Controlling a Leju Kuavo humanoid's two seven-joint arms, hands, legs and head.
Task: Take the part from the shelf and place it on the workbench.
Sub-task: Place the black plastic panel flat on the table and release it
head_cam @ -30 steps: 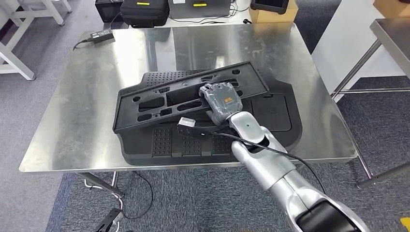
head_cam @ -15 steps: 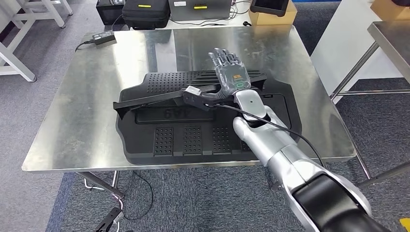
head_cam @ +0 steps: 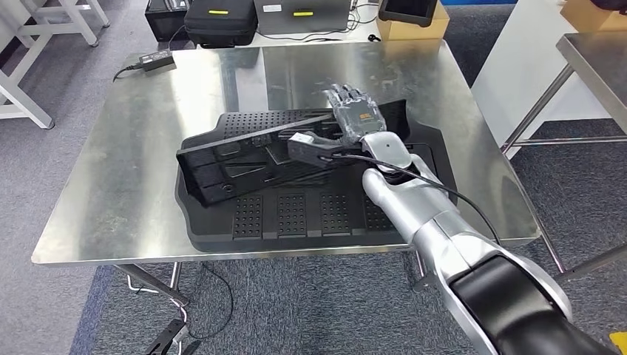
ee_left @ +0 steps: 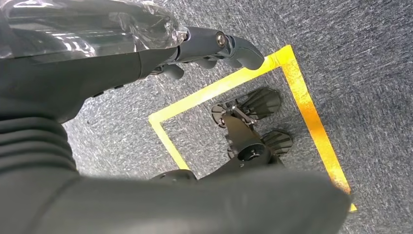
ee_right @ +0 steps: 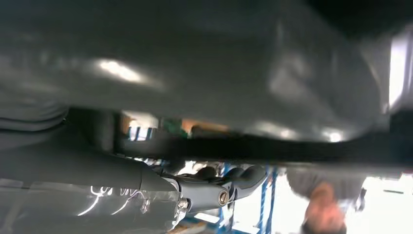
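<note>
A long black plastic part with cut-outs lies tilted across a larger black ribbed panel on the steel workbench. Its left end rests on the panel, while its right end is raised. My right hand holds that raised right end with its fingers stretched toward the far side. In the right wrist view the part's dark edge runs just over my thumb. My left hand hangs over grey carpet with nothing in it.
A power adapter sits at the bench's far left corner. Black cases and a cardboard box stand beyond it. Another steel table is at the right. A person stands nearby. Yellow floor tape marks the carpet.
My right hand has tilted the part up, from lying face up onto its edge. The hand has moved toward the far side of the bench.
</note>
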